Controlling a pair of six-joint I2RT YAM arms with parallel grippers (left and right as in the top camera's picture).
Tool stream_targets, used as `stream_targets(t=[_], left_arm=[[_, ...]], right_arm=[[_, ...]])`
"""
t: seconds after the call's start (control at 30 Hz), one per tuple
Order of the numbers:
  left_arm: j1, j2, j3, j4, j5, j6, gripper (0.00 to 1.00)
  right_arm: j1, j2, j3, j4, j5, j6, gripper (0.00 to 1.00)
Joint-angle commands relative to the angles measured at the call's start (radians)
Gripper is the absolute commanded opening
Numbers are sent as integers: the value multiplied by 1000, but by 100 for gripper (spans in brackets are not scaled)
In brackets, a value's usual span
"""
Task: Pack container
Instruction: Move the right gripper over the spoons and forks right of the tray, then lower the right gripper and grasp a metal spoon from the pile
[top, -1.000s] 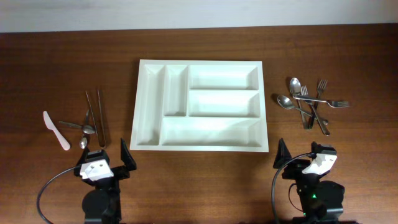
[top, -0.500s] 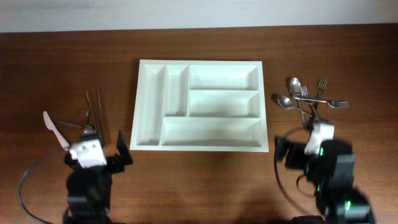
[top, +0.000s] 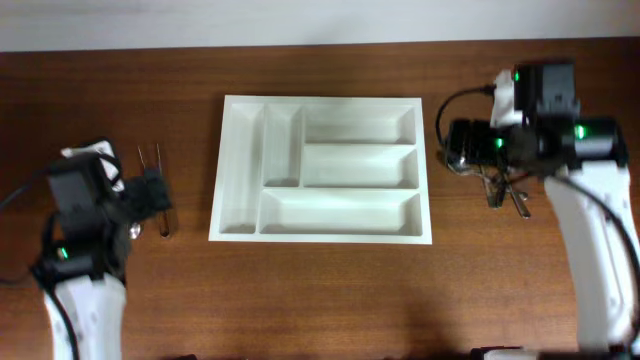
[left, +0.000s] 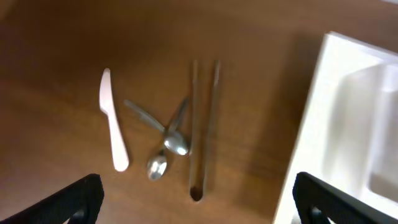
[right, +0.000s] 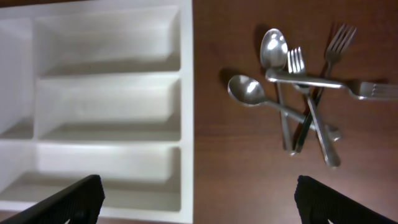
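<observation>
Swung outward from the tabletop's (top: 320, 300) near edge since a second ago: left tool (left: 196, 190) toward the left-hand cutlery, right tool (right: 199, 186) toward the right-hand heap. Both jaws wide apart, gripping nothing, hovering over their piles, probably to choose a first piece each. Under the left: white plastic knife (left: 112, 124), two crossed spoons (left: 168, 146), pair of metal tongs (left: 202, 124). Under the right: tangled spoons and forks (right: 305, 93). White container (top: 340, 210) centred between the piles, every compartment empty, within reach from either side.

container (top: 322, 108): white five-compartment tray | flat | compartments empty | mid-table
</observation>
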Motion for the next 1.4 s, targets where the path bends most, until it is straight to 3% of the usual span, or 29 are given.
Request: stream_targets(t=[0.0,0.13,0.43,0.5,0.83,1.37], left_arm=[[60,99,47,-21,63,13,99],[81,166,47,-19,58,13,99],[81,252,47,-5,59,13,99],[81,259,47,-5,59,13,99],[81,261,47,-5,59,13,99],[81,261,47,-5,59,13,99]], right_arm=[[-39,77,85,-22,-5,-77,99],[-100,138,88,2,-5,-179,99],[-209,327,88,77,-35,-229,99],[-203,366,88,89,-34,-217,91],[-111,524,88,115,109,-169,91],[-35,652,87,227,227,-176,82]])
